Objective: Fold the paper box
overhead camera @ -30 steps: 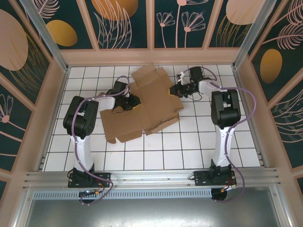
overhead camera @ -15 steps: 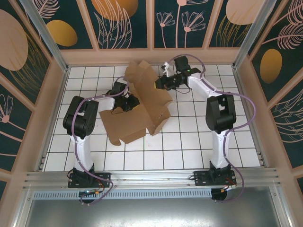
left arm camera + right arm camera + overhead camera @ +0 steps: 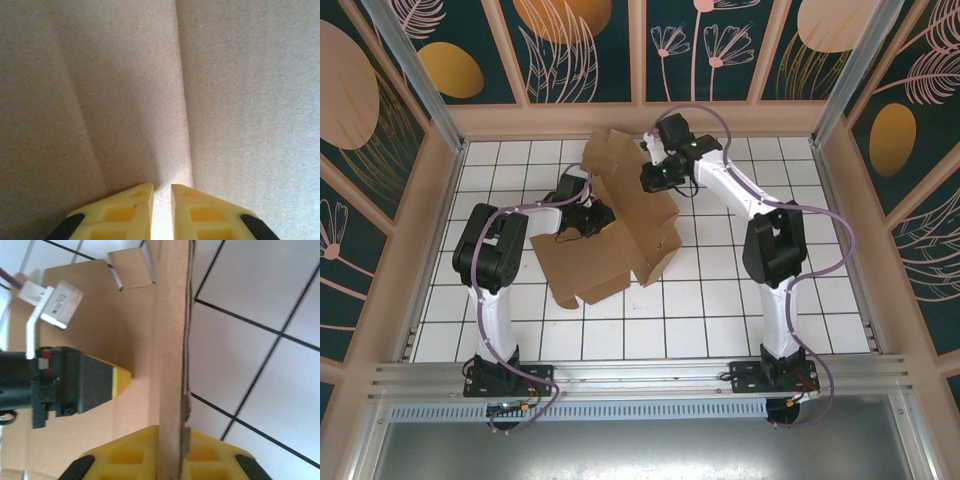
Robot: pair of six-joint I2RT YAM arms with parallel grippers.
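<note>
since a second ago the right flap of the paper box (image 3: 620,225) has been raised upright and the right gripper (image 3: 652,178) carried up and to the left. the box is found left of centre, with open tile left along the near and right edges. the right arm is stretched forward, fingers clamped on the flap; the left gripper (image 3: 597,215), nearly closed and empty, is pressed on the flat panel.

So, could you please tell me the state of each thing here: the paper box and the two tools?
paper box: partly folded; left part lies flat on the tiles, right part stands raised.
left tool: almost shut, nothing between the fingers, tips against the flat cardboard.
right tool: shut on an edge of the raised part of the paper box.
</note>
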